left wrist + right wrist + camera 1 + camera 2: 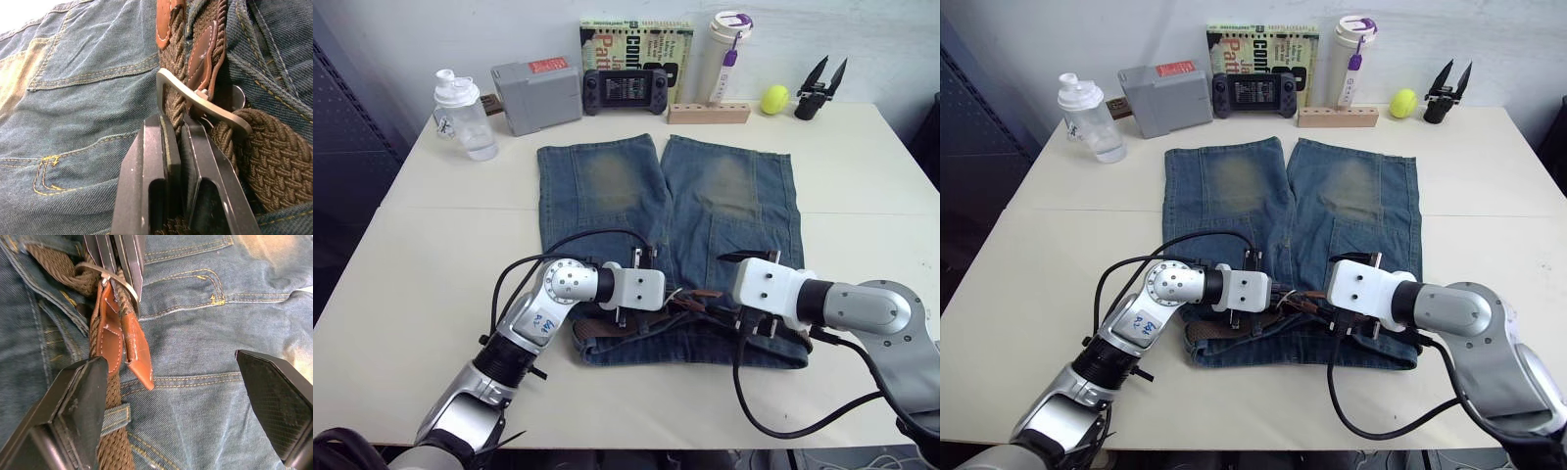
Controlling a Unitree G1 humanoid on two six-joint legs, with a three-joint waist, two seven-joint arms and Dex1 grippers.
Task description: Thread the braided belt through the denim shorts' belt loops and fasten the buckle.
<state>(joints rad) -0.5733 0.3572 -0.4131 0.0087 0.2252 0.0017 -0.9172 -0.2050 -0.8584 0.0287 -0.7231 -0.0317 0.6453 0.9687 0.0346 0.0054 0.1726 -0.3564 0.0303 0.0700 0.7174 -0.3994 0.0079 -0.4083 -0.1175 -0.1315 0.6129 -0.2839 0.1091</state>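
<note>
Cream table (431,294) against white wall (401,39); denim shorts (636,186) spread flat.

**G1 arms: look & build**

Both arms silver-grey metal w/ white boxy wrist housings behind each claw. Left gripper (178,134): two dark grey-black flat fingers, slotted at base. Right gripper (178,382): two black wedge-shaped pads w/ fine cross-hatch texture. Black cables loop off each wrist housing. Round silver joint w/ screws behind left housing; white sticker w/ blue handwriting further back.
</note>
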